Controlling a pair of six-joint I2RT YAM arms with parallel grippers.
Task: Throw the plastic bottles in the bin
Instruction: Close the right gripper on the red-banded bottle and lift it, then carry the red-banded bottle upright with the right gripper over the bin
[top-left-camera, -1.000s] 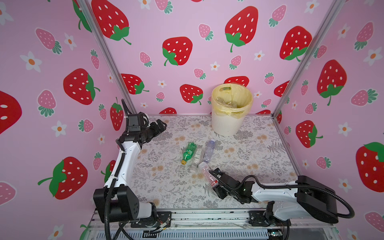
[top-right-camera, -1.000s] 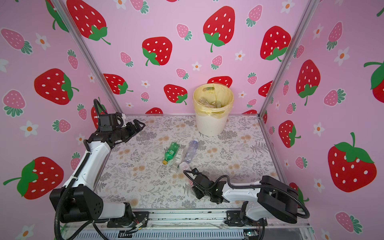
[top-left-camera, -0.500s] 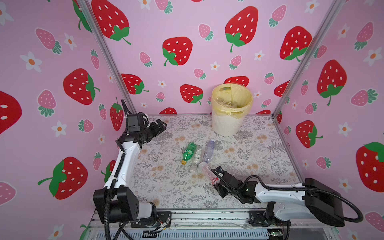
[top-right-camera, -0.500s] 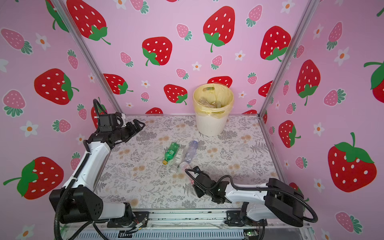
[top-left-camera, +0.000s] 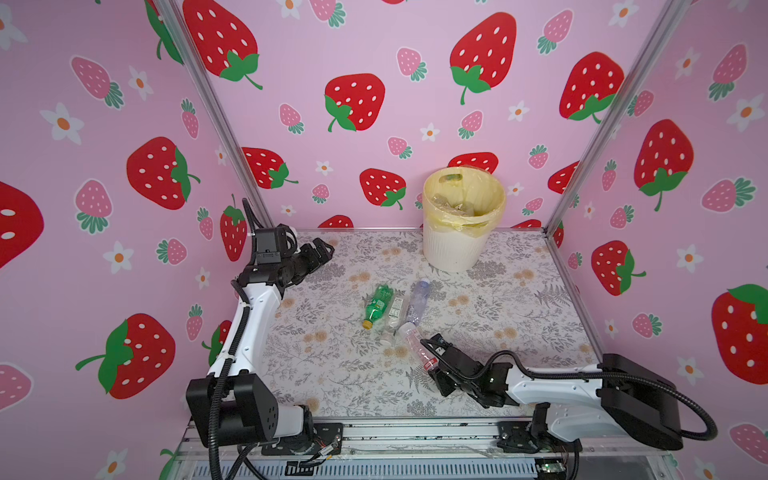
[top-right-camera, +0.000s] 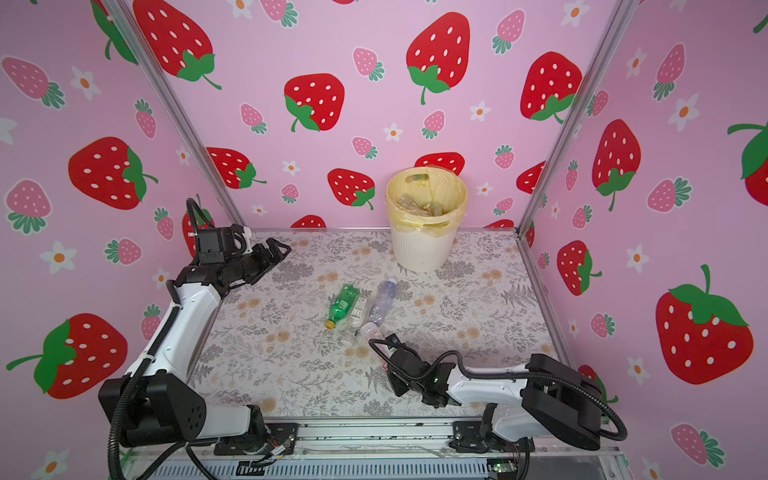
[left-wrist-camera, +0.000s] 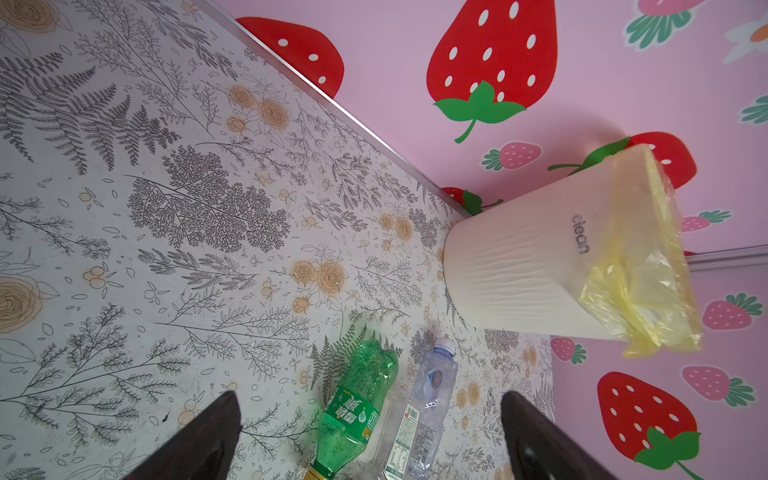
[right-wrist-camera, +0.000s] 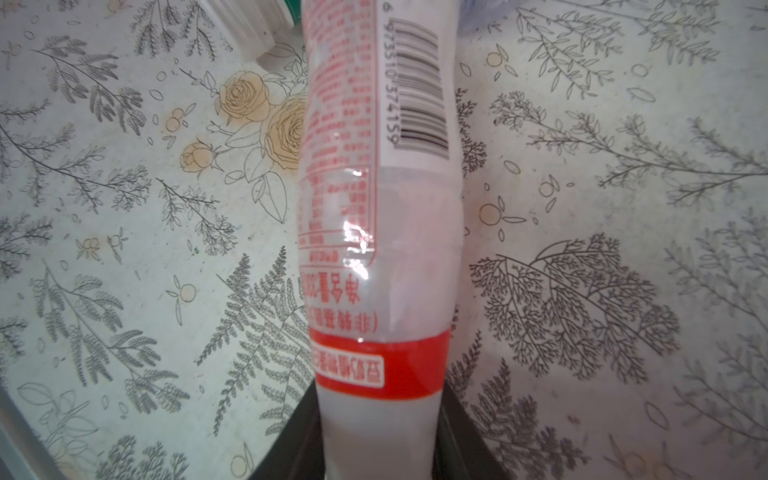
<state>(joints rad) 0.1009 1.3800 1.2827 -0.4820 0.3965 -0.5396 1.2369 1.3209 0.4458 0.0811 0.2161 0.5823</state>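
My right gripper (top-left-camera: 433, 354) lies low near the table's front, shut on the neck end of a clear plastic bottle with a red and white label (right-wrist-camera: 378, 249), whose body points toward the middle (top-left-camera: 417, 345). Just beyond lie three more plastic bottles side by side: a green one (top-left-camera: 377, 304), a clear one with a white label (top-left-camera: 395, 312) and a bluish clear one (top-left-camera: 416, 300). The cream bin (top-left-camera: 455, 249) with its yellow liner stands at the back wall. At the back left my left gripper (top-left-camera: 325, 248) hangs open and empty, above the table.
Pink strawberry walls close in the back, left and right sides, with metal posts in the corners. Crumpled bottles (top-left-camera: 455, 204) show inside the bin's liner. The floral table (top-left-camera: 332, 374) ends at a metal rail along the front.
My right gripper's jaws have closed on the red-labelled bottle, and that arm has shifted a little to the right. The left arm has not moved.
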